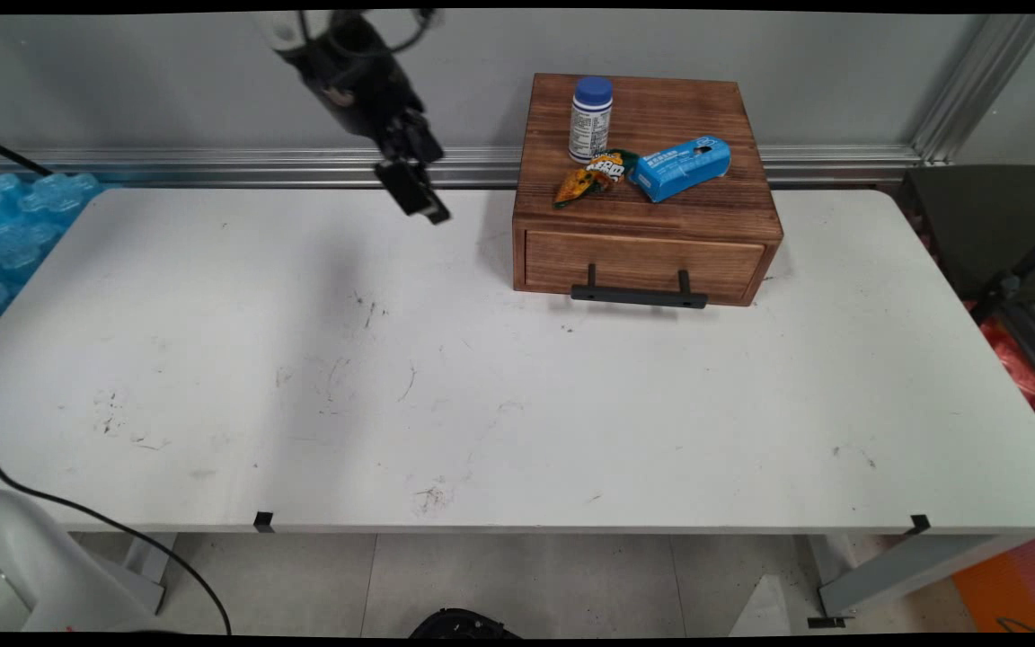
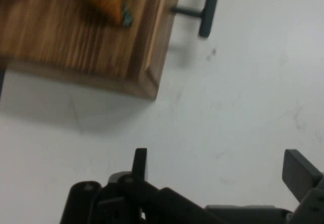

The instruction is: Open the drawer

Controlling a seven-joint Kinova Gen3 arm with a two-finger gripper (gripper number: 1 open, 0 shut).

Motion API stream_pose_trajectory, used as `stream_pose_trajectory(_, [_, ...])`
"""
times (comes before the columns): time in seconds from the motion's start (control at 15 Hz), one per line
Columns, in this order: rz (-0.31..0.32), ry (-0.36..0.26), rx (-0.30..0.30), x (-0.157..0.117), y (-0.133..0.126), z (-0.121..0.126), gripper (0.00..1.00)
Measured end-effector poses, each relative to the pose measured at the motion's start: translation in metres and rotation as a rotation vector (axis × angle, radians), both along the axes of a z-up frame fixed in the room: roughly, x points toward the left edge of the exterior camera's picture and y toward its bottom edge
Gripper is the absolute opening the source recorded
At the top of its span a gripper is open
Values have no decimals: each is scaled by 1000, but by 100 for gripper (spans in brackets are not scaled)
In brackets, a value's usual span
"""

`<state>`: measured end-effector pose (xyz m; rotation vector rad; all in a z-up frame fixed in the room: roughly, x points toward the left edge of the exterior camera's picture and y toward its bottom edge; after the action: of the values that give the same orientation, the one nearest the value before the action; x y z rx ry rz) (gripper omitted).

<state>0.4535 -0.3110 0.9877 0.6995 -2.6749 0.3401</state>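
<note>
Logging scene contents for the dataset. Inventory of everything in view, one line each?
drawer box: 1, brown wood with black handle, table's far side right of centre, drawer shut
bottle: 1, white with blue cap, upright on box top
snack packet: 1, orange-green, on box top in front of bottle
blue box: 1, lying on box top, right of packet
table: 1, white, scuffed
gripper: 1, black, open, raised left of drawer box, holding nothing

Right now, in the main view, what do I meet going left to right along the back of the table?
Gripper, raised and empty → orange snack packet → blue box. Both items lie on the wooden drawer box; the white bottle stands above the packet, so I leave it unplaced.
</note>
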Motion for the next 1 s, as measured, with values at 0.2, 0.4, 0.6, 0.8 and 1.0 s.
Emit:
stream_pose_trajectory(0.2, [-60,4,-15,-31,-11,-10,100])
stream_pose_trajectory(0.4, [-104,6,-26,-54,-20,-20,100])
stream_pose_trajectory(0.6, [-141,7,-34,-73,-26,-31,100])
stream_pose_trajectory(0.8, [-181,7,-43,-96,-34,-46,100])
stream_pose_trajectory(1.0, [-207,6,-45,-116,-40,-62,100])
